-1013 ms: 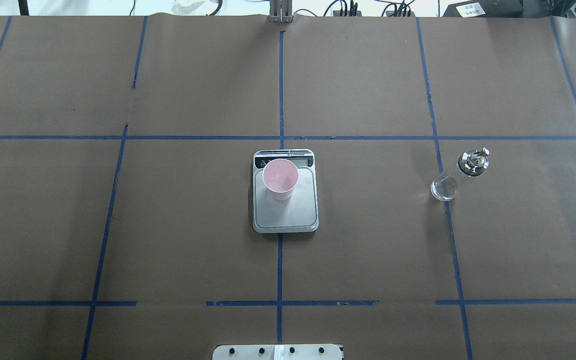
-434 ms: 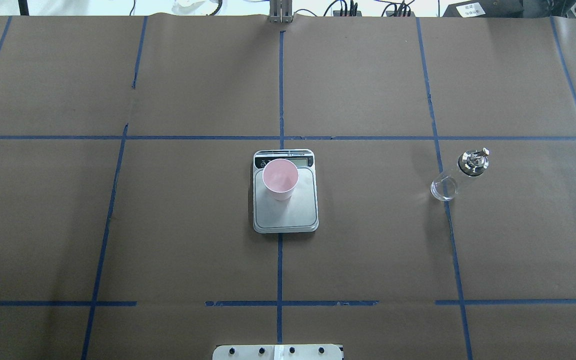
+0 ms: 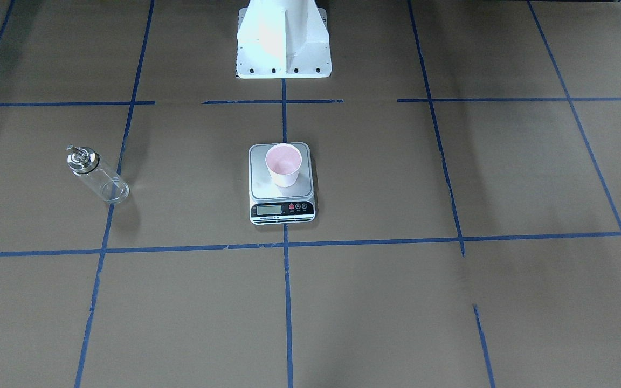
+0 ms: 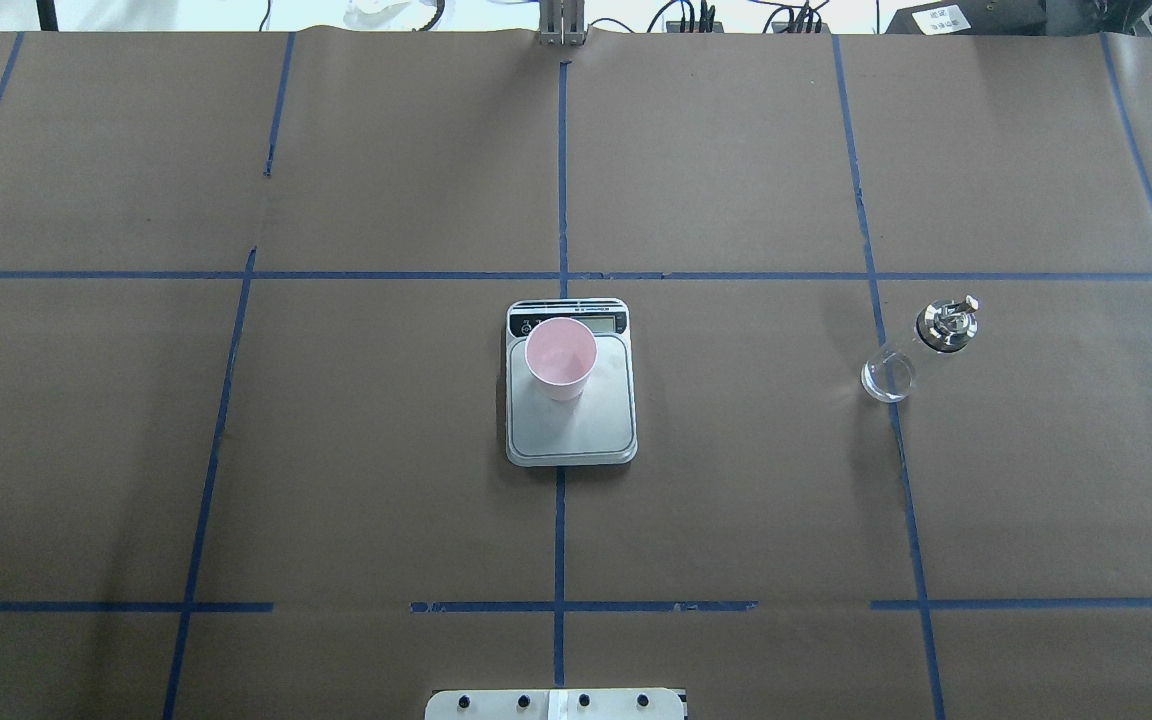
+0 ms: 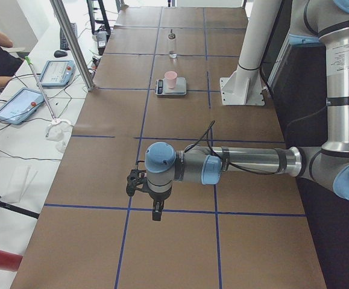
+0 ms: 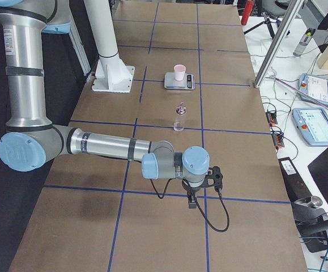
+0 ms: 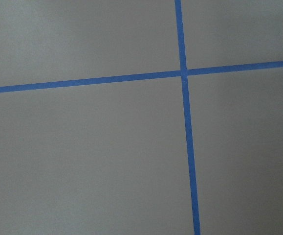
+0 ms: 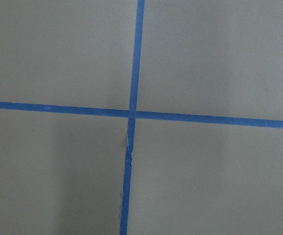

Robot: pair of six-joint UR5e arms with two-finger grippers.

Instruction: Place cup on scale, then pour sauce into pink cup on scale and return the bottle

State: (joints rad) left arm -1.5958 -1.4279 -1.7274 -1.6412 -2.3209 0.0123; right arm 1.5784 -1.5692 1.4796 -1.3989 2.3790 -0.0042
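Overhead exterior view shows the cup (image 4: 561, 355) standing on the scale (image 4: 576, 440), close to the end with the screen. The bottle (image 4: 914, 355) stands by itself on the brown table (image 4: 336, 450), off to the robot's right and well apart from the scale. It is upright, with its shiny cap (image 4: 948, 325) on top, so its long way goes straight up.

Nothing holds the bottle. From the right side of the room, the right end effector (image 6: 192, 201) hangs low over a blue tape cross, and the bottle is farther along the table, between it and the scale. The left end effector (image 5: 156, 212) hangs far away at the other end. So I think the right arm is the nearer one to go for the bottle, from the side.

I cannot tell if either end effector is spread or pressed together.

The bottle is clear glass. The sauce is see-through too, so I cannot tell how full it is, or if the cup has any inside.
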